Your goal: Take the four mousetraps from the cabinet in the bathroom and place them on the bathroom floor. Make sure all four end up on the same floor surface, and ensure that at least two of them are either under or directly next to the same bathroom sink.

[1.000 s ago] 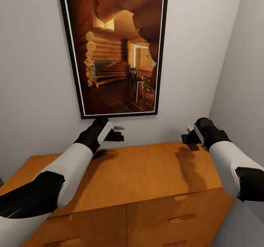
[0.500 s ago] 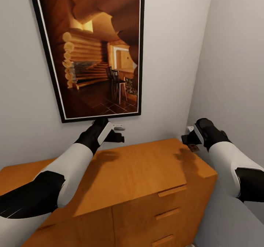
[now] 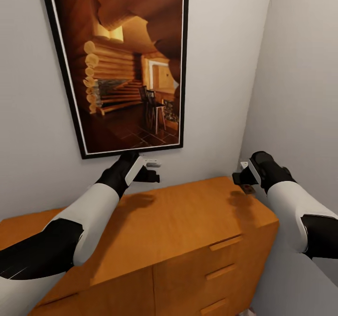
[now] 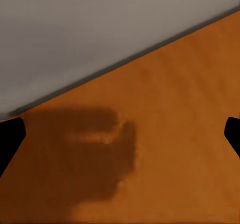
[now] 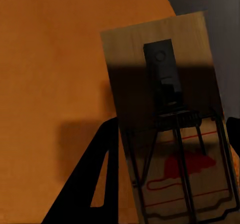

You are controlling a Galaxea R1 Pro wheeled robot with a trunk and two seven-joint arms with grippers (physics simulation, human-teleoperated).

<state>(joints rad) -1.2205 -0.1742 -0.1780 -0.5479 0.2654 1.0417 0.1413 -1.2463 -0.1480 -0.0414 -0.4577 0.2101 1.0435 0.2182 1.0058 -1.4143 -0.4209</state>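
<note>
Right pincer (image 3: 245,179) grips one mousetrap (image 5: 170,129) while my view stays on the cabinet (image 3: 188,222); left pincer (image 3: 150,170) hangs open, empty.

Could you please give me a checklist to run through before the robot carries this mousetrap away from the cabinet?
1. Mousetrap in the right end effector: ok, it sits between the fingers in the right wrist view.
2. Trap lifted off the cabinet top: ok, the right end effector casts a separate shadow on the wood.
3. Left end effector free: ok, its fingers are spread with nothing between them, above bare wood.
4. Space to the right wall: cannot tell, the right arm is near the corner.
5. Other three traps: cannot tell.
6. Floor and sink drop spot: cannot tell.
</note>
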